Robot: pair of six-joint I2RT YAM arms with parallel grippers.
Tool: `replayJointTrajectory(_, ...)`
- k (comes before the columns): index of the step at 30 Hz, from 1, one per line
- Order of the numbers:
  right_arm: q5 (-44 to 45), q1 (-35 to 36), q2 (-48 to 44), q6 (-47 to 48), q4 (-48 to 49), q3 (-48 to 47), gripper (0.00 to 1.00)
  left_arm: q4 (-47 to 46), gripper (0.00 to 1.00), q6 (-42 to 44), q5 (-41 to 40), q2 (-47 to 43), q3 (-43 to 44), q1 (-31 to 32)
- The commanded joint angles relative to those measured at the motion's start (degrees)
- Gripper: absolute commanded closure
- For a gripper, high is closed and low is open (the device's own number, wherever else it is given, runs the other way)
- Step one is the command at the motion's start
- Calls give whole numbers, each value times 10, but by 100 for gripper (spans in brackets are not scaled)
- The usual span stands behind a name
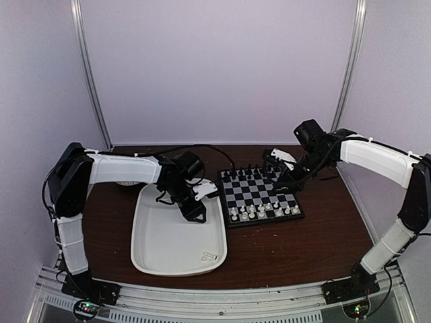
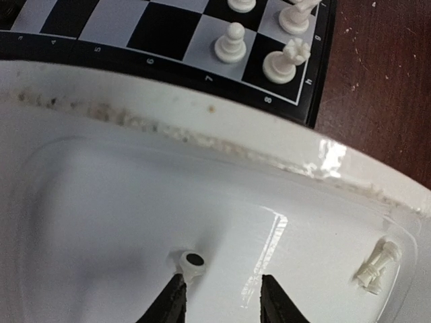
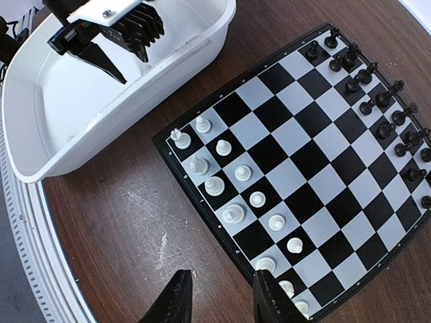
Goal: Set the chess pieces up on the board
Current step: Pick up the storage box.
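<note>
Two arms reached over the brown bench (image 1: 283,249), which carried one board (image 1: 264,190) and one white tray (image 1: 151,259). The tray lay to the left of the board, with their edges just beside each other.

The white chessmen (image 3: 223,147) stood on the board's two near rows. I counted thirteen: six in the farther of those rows and seven in the nearest. The last two at the right end sat close against a finger in the right wrist view and one was cut by the picture's edge, so that count was not certain. The black chessmen (image 3: 385,128) stood along the two far rows. Several were cut off at the picture's edge, and in the top view they ran together, so they could not be counted.

More white pieces lay in the tray. One fallen piece (image 2: 192,261) lay on its side, its round base with a dark spot facing the camera. It touched the tip of one of the left fingers (image 2: 168,306). In the tray's near right corner lay a pale cluster (image 2: 377,264) that looked like two pieces side by side, too small to name.

The left fingers were low over the tray floor, with a moderate gap between them. Nothing was clamped there, and the fallen piece sat at one tip rather than between the two. The right fingers (image 3: 175,303) hung above the right part of the board. They were apart and held nothing, with bench wood and the board's rim showing between them.
</note>
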State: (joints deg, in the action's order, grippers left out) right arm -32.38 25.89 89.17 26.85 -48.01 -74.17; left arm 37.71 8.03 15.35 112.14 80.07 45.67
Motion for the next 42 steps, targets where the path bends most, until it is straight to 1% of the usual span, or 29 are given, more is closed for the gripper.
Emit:
replayJointTrajectory(1, -8, -2, -18, 6, 11, 9, 66, 21, 64, 62, 13, 30, 34, -6)
replayJointTrajectory(5, -11, -2, -19, 7, 15, 15, 66, 5, 67, 65, 11, 37, 30, -9)
replayJointTrajectory(9, -10, -2, -11, 8, 14, 14, 66, 13, 71, 67, 4, 55, 45, -9)
replayJointTrajectory(16, -11, -2, -8, 9, 13, 13, 66, 20, 71, 68, -13, 71, 46, -10)
replayJointTrajectory(19, -11, -2, -7, 8, 11, 11, 66, 23, 69, 71, -21, 76, 47, -10)
replayJointTrajectory(21, -12, -2, -6, 9, 11, 11, 66, 23, 69, 73, -28, 78, 47, -10)
replayJointTrajectory(24, -11, -2, -6, 9, 12, 13, 66, 23, 73, 71, -30, 82, 49, -10)
replayJointTrajectory(27, -12, -2, -6, 9, 12, 12, 66, 24, 81, 67, -29, 87, 52, -10)
replayJointTrajectory(32, -11, -2, -10, 10, 12, 15, 67, 48, 88, 57, -45, 84, 57, -10)
replayJointTrajectory(34, -13, -2, -11, 9, 10, 13, 67, 56, 90, 46, -46, 70, 60, -9)
replayJointTrajectory(36, -17, -2, -12, 7, 7, 6, 67, 50, 91, 29, -55, 41, 55, -10)
replayJointTrajectory(38, -20, -2, -15, 6, -1, -7, 67, 47, 93, 7, -62, 8, 53, -12)
replayJointTrajectory(40, -23, -2, -18, 3, -8, -25, 67, 32, 97, -26, -58, -34, 52, -17)
replayJointTrajectory(42, -33, -2, -17, -3, -13, -49, 67, 10, 97, -72, -48, -74, 53, -19)
